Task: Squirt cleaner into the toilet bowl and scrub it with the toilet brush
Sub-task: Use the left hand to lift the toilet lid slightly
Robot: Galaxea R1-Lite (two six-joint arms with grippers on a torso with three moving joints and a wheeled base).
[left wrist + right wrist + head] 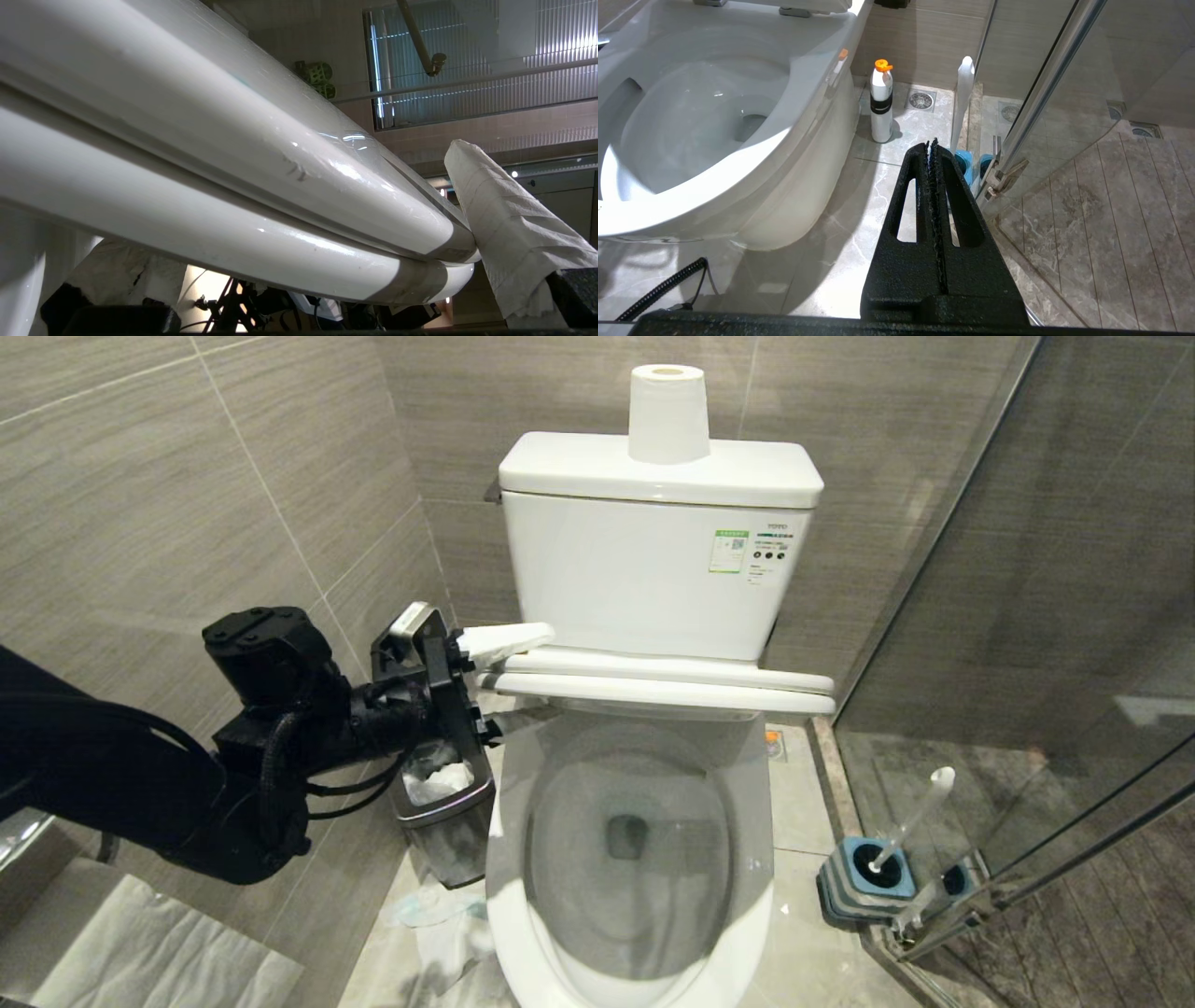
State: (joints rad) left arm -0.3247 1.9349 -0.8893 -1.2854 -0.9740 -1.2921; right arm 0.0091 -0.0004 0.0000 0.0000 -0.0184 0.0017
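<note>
Head view
Step in hand: the seat and lid (653, 679) are raised off the toilet bowl (635, 859) but look only part-way up; I judge the left arm is lifting them clear before any cleaner goes in.
Left gripper (485, 658): at the left end of the raised seat and lid, fingers spread wide, a white-wrapped finger (504, 639) lying over the lid's edge; nothing is clamped.
Doing it well: keep the push under the seat edge and carry it right back to the tank (653, 569), so it cannot drop shut.
Toilet bowl: holds water round the drain; no blue tint that I can see.
Waste bin (443, 812): on the floor just beside the bowl's left side, lid up, crumpled white paper inside.
Toilet brush (915, 817): standing tilted in its blue-topped holder (864, 882), on the floor at the bowl's right, against the glass partition.
Paper roll (667, 413): upright on the tank lid.

Left wrist view
Seat and lid: two stacked white rims fill the view, and the paper-wrapped finger (504, 233) touches their end.

Right wrist view
Right gripper (933, 154): shut tight and empty, parked low beside the bowl.
Bottle (881, 105): white with an orange cap, upright on the floor between the bowl and the brush; likely the cleaner.
</note>
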